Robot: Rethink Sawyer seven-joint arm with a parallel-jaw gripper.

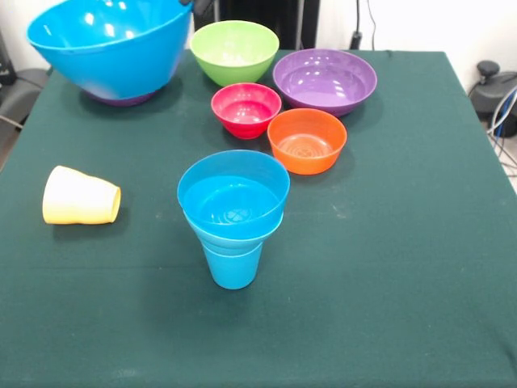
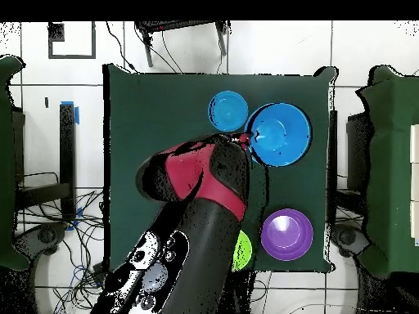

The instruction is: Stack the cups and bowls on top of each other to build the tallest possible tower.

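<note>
The tower point(image 1: 233, 212) stands mid-table: a sky-blue tapered cup point(image 1: 233, 265) with blue bowls nested in its mouth; from overhead it shows as a blue ring point(image 2: 227, 110). A large blue bowl point(image 1: 109, 44) hangs tilted in the air at the far left. My gripper point(image 2: 242, 139) is shut on its rim, beside the tower; in the front view only its tip point(image 1: 191, 5) shows at the top edge. A purple bowl point(image 1: 121, 99) sits below the lifted bowl. The yellow cup point(image 1: 81, 196) lies on its side at the left.
A lime green bowl point(image 1: 234, 50), a second purple bowl point(image 1: 325, 79), a pink-red bowl point(image 1: 246, 107) and an orange bowl point(image 1: 307, 140) stand upright behind the tower. From overhead my arm point(image 2: 196, 204) hides most of them; one purple bowl point(image 2: 286, 235) shows.
</note>
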